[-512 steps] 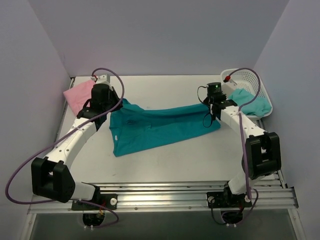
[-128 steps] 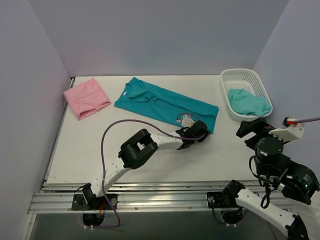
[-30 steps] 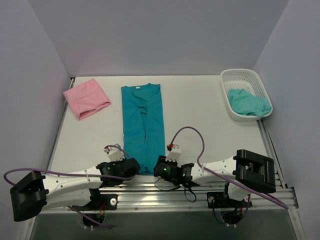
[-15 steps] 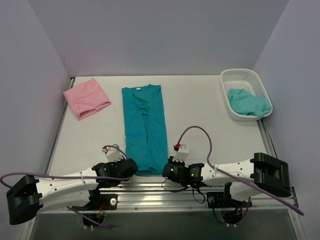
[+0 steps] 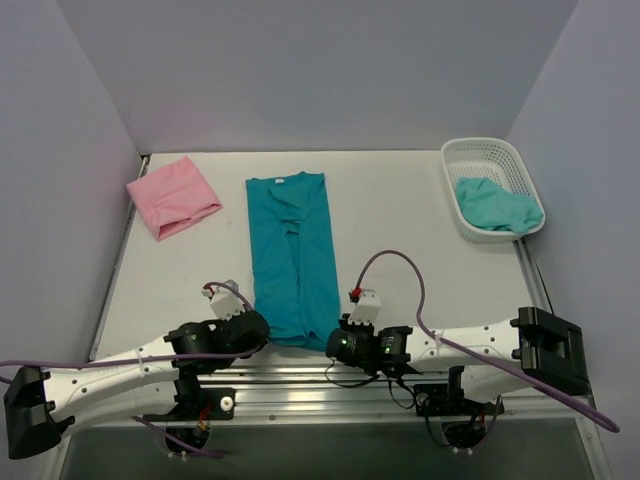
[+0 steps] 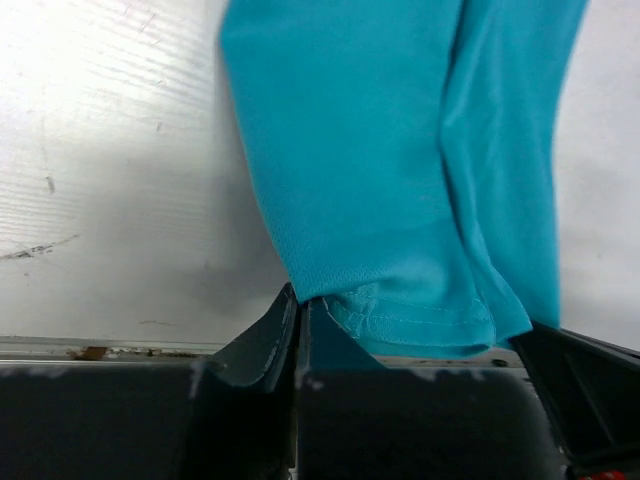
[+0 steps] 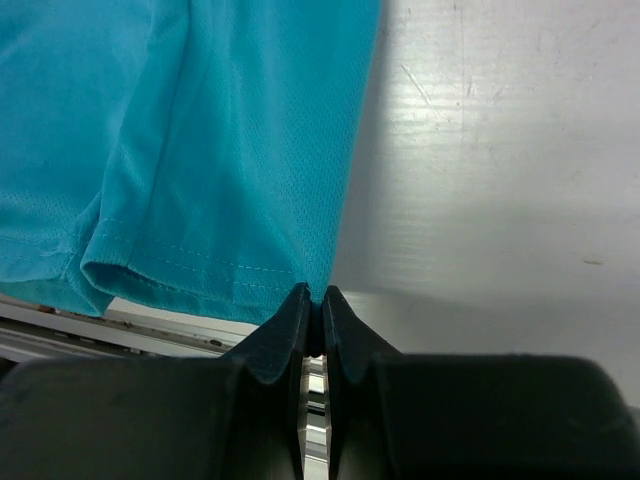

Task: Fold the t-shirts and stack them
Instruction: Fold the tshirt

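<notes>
Left gripper and right gripper, both clamped on the shirt hem, have dragged it slightly further toward bottom centre; it's straightened, so fold is likely next.

The right pincer sits low in the middle of the picture, its two dark jaws pressed together with only a hairline between them, nipping the bottom right corner of the teal t-shirt. The shirt fills the upper left, its stitched hem running across just above the jaws and doubled over in a fold at the left. White, scuffed bench lies to the right. A metal rail shows beneath the hem.
</notes>
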